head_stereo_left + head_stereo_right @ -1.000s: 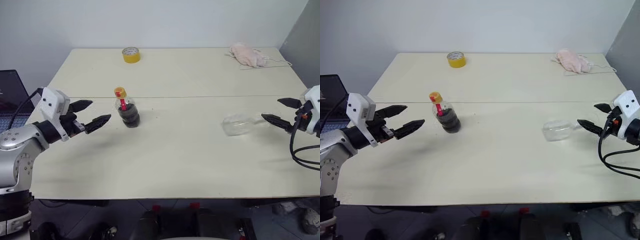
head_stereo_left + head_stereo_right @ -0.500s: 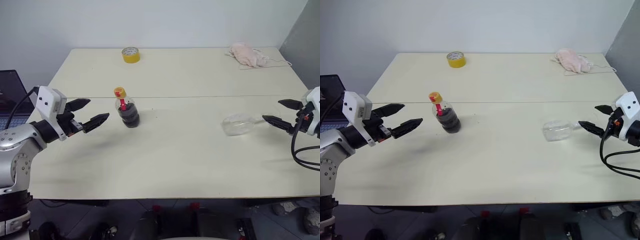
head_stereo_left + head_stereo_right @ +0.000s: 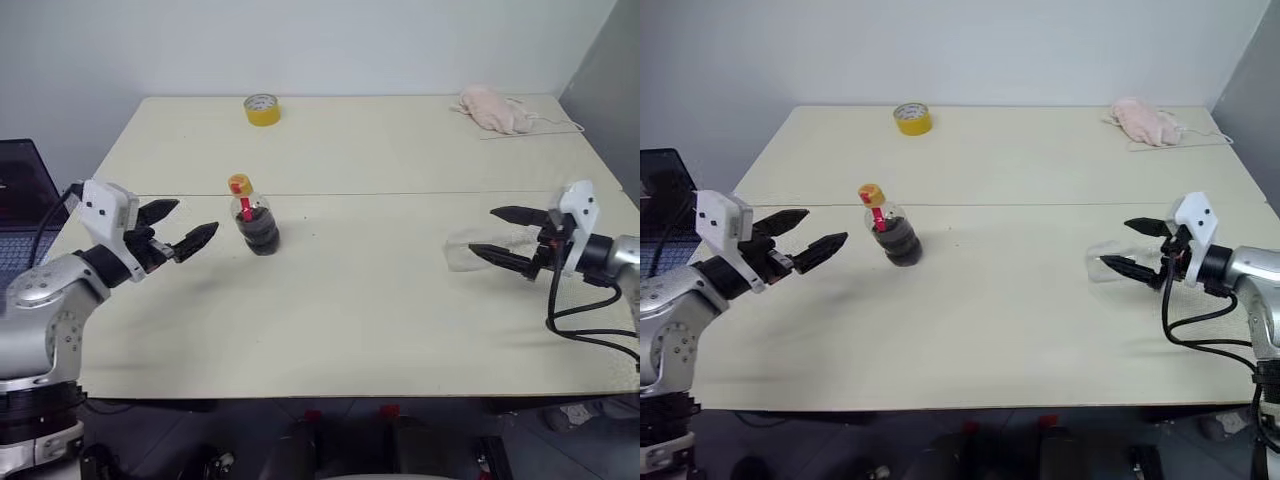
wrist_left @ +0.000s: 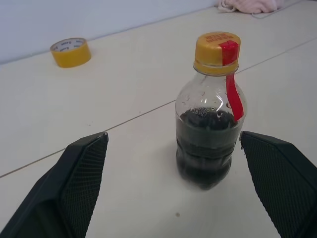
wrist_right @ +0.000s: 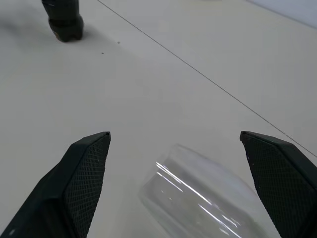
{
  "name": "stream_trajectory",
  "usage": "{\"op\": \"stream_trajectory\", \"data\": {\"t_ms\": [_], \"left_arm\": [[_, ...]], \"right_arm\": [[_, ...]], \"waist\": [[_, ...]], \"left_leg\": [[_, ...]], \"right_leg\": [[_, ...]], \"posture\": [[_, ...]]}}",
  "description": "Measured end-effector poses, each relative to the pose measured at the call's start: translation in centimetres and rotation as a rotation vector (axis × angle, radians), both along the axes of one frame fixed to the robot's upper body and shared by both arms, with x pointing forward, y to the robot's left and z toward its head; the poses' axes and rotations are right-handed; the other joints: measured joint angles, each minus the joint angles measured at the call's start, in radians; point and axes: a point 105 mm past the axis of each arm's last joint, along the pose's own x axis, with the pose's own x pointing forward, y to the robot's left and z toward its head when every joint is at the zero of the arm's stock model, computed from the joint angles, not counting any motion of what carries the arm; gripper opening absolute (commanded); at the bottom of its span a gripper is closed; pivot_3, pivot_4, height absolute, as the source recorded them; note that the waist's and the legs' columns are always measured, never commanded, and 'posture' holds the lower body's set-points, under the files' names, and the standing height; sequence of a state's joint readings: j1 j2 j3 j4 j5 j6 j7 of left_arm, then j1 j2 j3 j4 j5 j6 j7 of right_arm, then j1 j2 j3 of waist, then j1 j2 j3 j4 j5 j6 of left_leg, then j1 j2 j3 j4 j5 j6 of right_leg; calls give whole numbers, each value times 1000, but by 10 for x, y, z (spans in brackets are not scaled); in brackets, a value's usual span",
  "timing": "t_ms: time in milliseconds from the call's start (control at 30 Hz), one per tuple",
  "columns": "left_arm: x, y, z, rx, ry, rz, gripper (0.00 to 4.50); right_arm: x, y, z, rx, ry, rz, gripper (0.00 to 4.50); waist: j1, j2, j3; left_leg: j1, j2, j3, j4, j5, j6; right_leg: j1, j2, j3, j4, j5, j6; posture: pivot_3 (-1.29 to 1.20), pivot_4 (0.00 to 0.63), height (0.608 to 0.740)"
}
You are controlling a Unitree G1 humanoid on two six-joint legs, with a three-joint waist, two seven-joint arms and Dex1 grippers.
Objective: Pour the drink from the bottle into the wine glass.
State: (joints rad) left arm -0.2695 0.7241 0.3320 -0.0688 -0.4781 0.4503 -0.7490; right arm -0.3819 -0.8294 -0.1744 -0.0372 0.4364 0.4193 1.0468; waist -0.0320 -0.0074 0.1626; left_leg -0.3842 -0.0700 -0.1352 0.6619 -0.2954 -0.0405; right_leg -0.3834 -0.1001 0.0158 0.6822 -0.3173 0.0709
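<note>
Left eye view | cream table (image 3: pixel 350 330), seam across | grey wall (image 3: pixel 330 45) | both tools released

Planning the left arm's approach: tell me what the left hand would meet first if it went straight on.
Most likely the bottle, standing upright between the open left hand's fingers' line, though depth is uncertain.

Head stereo pair looks forward and down over the whole table (image 3: pixel 350 330), far out. Left wrist cam sits close, level, facing the bottle (image 4: pixel 210 111). Right wrist cam sits close, angled down on the wine glass (image 5: pixel 198 196). Both wrist views share the bottle.
</note>
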Motion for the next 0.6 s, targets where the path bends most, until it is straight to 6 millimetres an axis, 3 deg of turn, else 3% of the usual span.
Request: {"op": "stream_trajectory", "data": {"t_ms": [133, 233, 600], "left_arm": [[9, -19, -18, -23, 28, -29, 4500], [15, -24, -22, -26, 25, -28, 4500], [36, -35, -25, -84, -5, -32, 4500]], "right_arm": [[-8, 34, 9, 14, -26, 96, 4476], [-12, 49, 21, 39, -50, 131, 4476], [-28, 80, 22, 78, -11, 224, 4476]], "waist": [[0, -1, 0], [0, -1, 0], [0, -3, -1]], "left_leg": [[0, 0, 0, 0, 0, 0], [0, 0, -1, 0, 0, 0], [0, -1, -1, 0, 0, 0]], "right_leg": [[0, 0, 0, 0, 0, 0], [0, 0, -1, 0, 0, 0], [0, 0, -1, 0, 0, 0]], "posture": [[0, 150, 740], [0, 150, 740], [0, 150, 740]]}}
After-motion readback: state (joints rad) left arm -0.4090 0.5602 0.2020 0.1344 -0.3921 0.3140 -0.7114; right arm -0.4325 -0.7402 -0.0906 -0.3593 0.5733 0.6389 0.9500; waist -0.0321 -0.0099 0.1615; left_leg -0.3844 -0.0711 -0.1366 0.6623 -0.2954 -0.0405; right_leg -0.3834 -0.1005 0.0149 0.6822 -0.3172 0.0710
